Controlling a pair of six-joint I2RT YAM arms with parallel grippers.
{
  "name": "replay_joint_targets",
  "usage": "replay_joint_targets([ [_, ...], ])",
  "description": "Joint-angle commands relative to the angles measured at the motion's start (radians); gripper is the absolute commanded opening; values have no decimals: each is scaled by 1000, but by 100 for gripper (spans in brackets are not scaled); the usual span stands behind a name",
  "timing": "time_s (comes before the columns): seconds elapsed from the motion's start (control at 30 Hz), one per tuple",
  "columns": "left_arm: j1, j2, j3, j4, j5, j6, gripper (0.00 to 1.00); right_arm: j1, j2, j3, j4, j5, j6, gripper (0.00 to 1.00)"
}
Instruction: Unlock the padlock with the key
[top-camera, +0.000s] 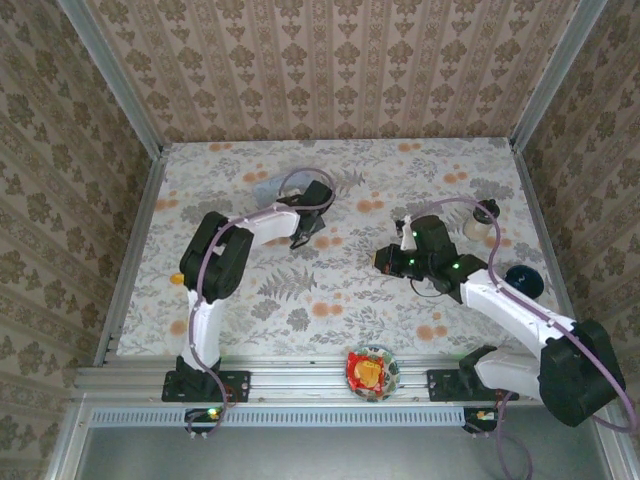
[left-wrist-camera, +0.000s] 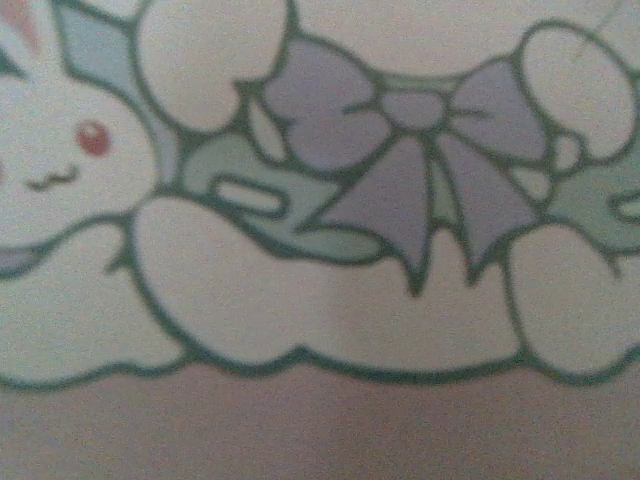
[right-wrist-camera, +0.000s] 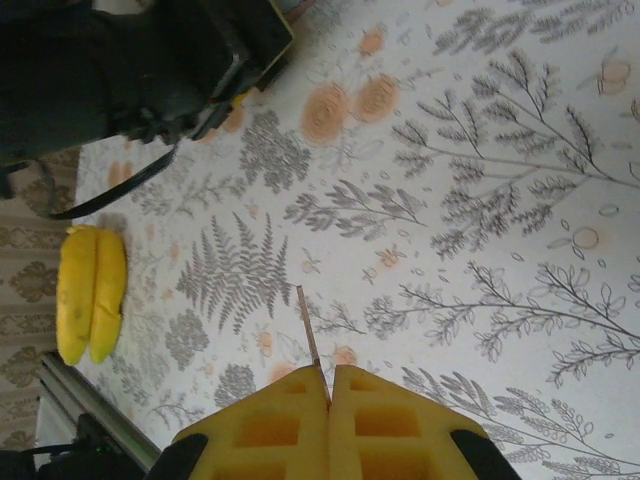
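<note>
**Yellow pads clamp the key over the counter**

Pressed flat together, the yellow pads (right-wrist-camera: 270, 425) of the right gripper (right-wrist-camera: 330, 385) pinch the key (right-wrist-camera: 309, 325). A thin dark sliver pokes out past the shut jaws and the rest is hidden between them, over the floral counter (right-wrist-camera: 480, 200). Near the counter's edge lies a yellow two-lobed object (right-wrist-camera: 90, 290), too soft to identify. Across the counter, the left gripper (top-camera: 303, 232) sits by the pale blue tin (top-camera: 265, 186), which its arm and cable partly cover. Its wrist camera gives a blurred bunny-and-bow print. I cannot tell whether those jaws stand wide or narrow.
</note>
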Motion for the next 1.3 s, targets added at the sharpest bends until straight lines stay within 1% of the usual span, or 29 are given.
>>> replay_joint_targets([
  [0.0,-44,-56,-55,1,130,-73,18,22,26,-48,80,25,23,0],
  [0.13,-83,-88,-113,48,198,-127,18,42,45,-105,159,27,42,0],
  [0.4,-167,-105,-145,115,324,-241,19,66,63,-231,347,54,73,0],
  [0.5,-177,-91,-140,168,402,-253,19,66,57,-270,401,79,74,0],
  [0.6,-178,-79,-127,183,452,-251,19,66,55,-298,448,110,73,0],
  [0.77,-179,-84,-149,223,486,-268,20,66,47,-326,507,138,73,0],
  [0.93,-176,-72,-174,263,538,-302,21,66,45,-338,529,170,81,0],
  [1.27,-179,-65,-179,285,558,-322,21,64,108,-339,625,194,96,0],
])
